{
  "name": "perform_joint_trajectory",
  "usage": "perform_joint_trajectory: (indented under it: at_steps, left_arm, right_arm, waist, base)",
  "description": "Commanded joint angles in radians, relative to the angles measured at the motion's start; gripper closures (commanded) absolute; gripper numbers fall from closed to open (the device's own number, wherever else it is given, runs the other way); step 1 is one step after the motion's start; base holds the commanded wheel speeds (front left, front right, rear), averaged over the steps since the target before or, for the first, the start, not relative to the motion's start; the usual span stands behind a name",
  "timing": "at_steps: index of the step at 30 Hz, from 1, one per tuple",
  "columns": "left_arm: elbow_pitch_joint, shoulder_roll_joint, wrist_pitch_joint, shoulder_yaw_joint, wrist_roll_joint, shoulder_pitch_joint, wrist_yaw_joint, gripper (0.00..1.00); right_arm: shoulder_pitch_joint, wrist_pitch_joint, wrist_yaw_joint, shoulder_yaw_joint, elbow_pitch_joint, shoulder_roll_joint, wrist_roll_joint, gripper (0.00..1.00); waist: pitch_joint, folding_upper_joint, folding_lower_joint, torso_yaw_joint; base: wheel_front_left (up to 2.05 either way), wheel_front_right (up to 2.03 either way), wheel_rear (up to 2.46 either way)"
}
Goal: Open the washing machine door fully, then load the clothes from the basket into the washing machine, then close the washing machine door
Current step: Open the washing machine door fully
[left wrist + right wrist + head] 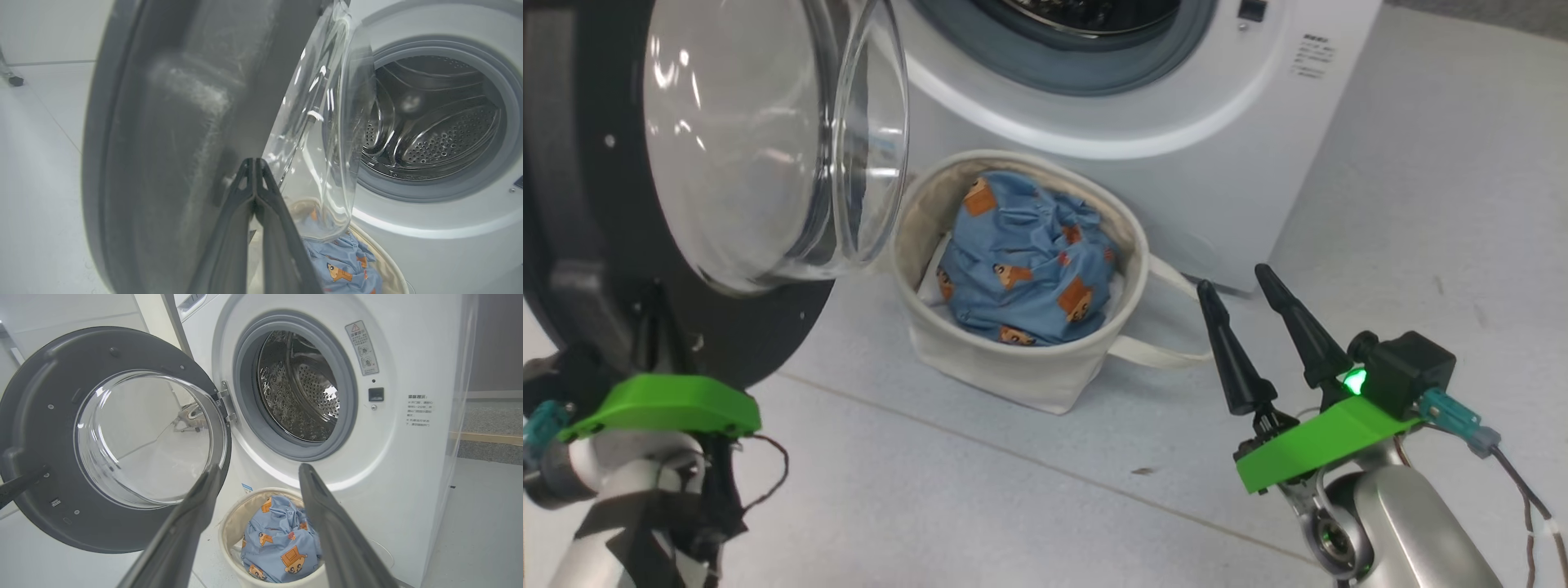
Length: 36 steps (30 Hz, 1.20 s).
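Opening looks nearly finished: the left gripper (pixel 255 163), fingers pressed together, noses the dark inner rim of the washing machine door (pixel 163 143) just ahead of its tips, so next the right gripper (pixel 1232 278) (spread, empty) must dip onto the clothes (pixel 1029 253) in the basket (pixel 1013 376) beyond it.

The pale grey floor (pixel 980 523) carries the cream canvas basket (pixel 1005 371). The white washing machine (pixel 1217 196) stands just behind it.
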Motion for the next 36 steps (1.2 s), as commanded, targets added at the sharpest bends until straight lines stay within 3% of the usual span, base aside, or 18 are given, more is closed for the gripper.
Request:
perform_joint_trajectory:
  at_steps: [1,12,23,36]
  left_arm:
    - [-0.008,0.054,-0.02,0.06,-0.008,-0.056,-0.006,1.0]
    - [0.149,0.076,-0.096,0.118,-0.024,-0.156,-0.115,1.0]
    - [0.326,0.05,-0.112,0.189,0.007,-0.255,-0.23,1.0]
    - [0.4,0.022,-0.112,0.333,0.139,-0.276,-0.337,1.0]
  right_arm:
    - [-0.035,0.006,0.001,0.014,-0.043,0.015,-0.012,0.0]
    - [-0.043,0.044,0.001,0.005,-0.079,0.028,-0.051,0.0]
    - [-0.044,0.073,0.001,-0.004,-0.096,0.036,-0.078,0.0]
    - [-0.052,0.068,0.001,0.014,-0.075,0.044,-0.071,0.0]
  waist:
    - [0.023,0.0,0.0,0.026]
    - [0.09,0.0,0.0,0.108]
    - [0.142,0.0,0.0,0.157]
    - [0.13,0.0,0.0,0.122]
  base:
    - [0.0,0.0,0.0]
    - [0.0,0.0,0.0]
    - [0.0,0.0,0.0]
    - [0.0,0.0,0.0]
